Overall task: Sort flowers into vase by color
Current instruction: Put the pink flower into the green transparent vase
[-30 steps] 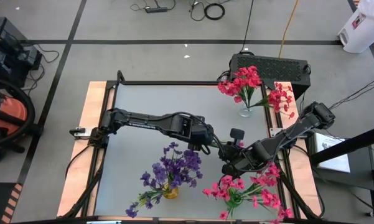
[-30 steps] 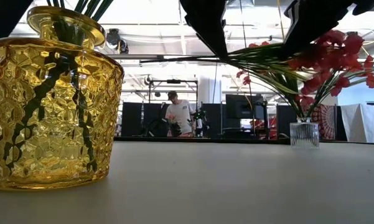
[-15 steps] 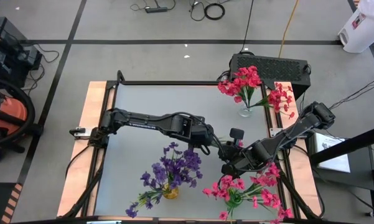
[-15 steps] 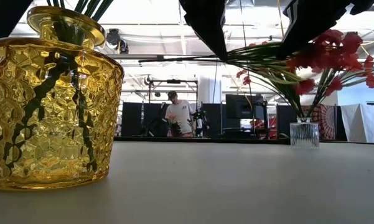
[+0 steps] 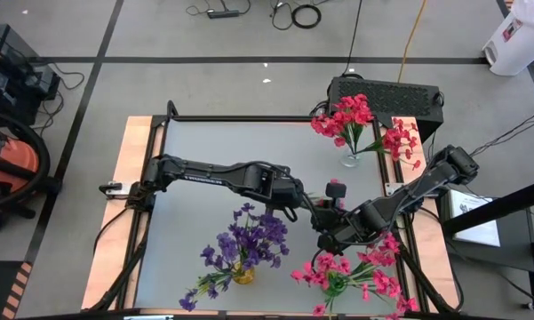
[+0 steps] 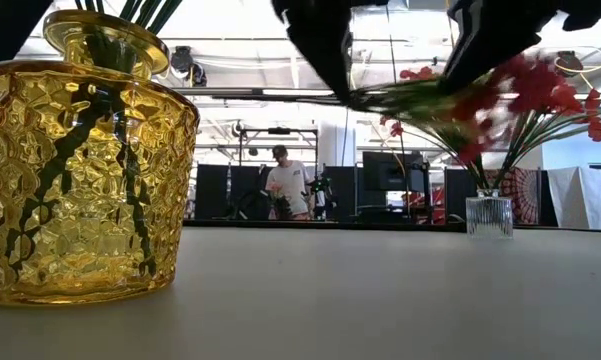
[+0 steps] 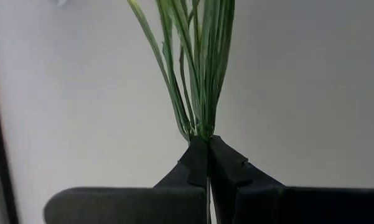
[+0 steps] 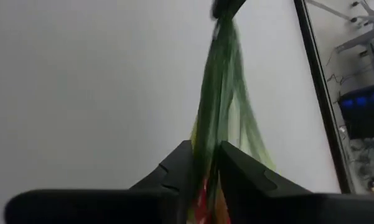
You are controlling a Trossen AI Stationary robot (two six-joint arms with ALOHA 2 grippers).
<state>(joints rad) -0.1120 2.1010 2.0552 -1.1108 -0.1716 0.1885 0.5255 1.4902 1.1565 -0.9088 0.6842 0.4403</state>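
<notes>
Grey concrete floor with black tape lines surrounded the pale grey tabletop, which was edged in light wood. At the near left of the table stood a textured amber glass vase holding purple flower sprigs. Right of centre, the left gripper was clamped shut on the thin green stems of a red flower sprig, pinching them at their gathered base. Just beside it, the right gripper had its fingers set close around the same bundle of stems, with the stems passing between them; a firm grip could not be confirmed. Pink flower sprigs filled a vase at the near right edge. At the far right stood a small clear ribbed glass vase containing red flower sprigs.
</notes>
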